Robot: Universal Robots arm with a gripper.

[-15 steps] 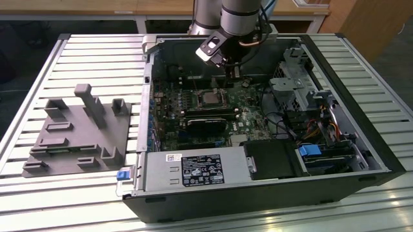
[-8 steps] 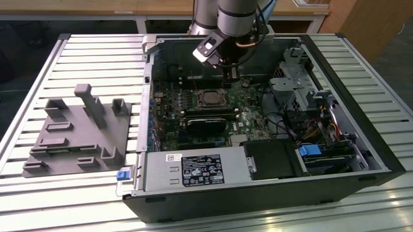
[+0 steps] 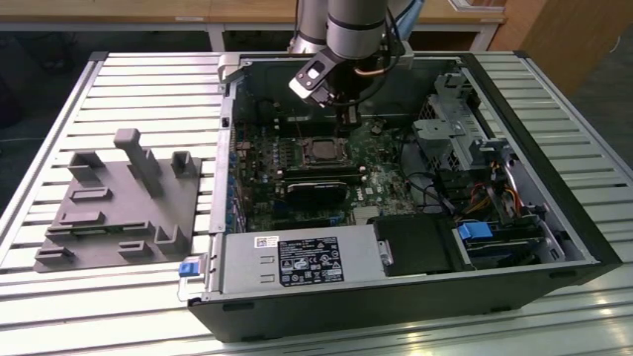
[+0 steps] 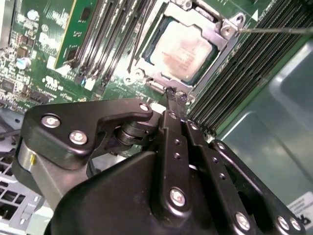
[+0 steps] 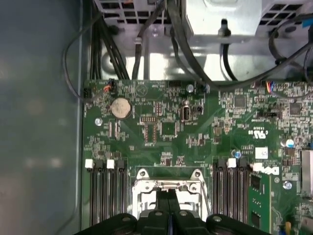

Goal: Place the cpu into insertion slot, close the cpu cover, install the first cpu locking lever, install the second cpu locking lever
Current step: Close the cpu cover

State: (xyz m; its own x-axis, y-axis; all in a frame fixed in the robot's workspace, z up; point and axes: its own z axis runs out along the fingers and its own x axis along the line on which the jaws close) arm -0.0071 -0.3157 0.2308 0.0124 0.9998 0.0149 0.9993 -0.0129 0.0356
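The gripper (image 3: 343, 124) hangs inside the open computer case (image 3: 568, 222), which lies on a slatted table (image 3: 148, 74). In the exterior view its fingertips sit at about one o'clock from the insertion slot (image 3: 322, 151), just above the green motherboard (image 3: 381, 189). Both wrist views show the jaws drawn together, narrow, with nothing between them. In the second wrist view the fingertips (image 4: 177, 98) stand right at the socket's edge; whether they touch it I cannot tell.

The cpu (image 4: 185, 46) lies flat in the slot, its pale metal top facing up. The cpu cover (image 4: 218, 34) is down around it, its window framing the chip. In the first wrist view the cover (image 5: 145, 188) lies just beyond the gripper (image 5: 168, 195). A thin lever rod (image 4: 274, 30) reaches out from one cover corner over the memory slots (image 4: 254, 68); whether it is latched I cannot tell.

In the exterior view a black oblong heatsink (image 3: 319, 194) lies at six o'clock from the slot, the power supply (image 3: 296, 261) further along the same line, and a grey fixture block (image 3: 118, 208) sits on the table at about eight o'clock, close beside the case
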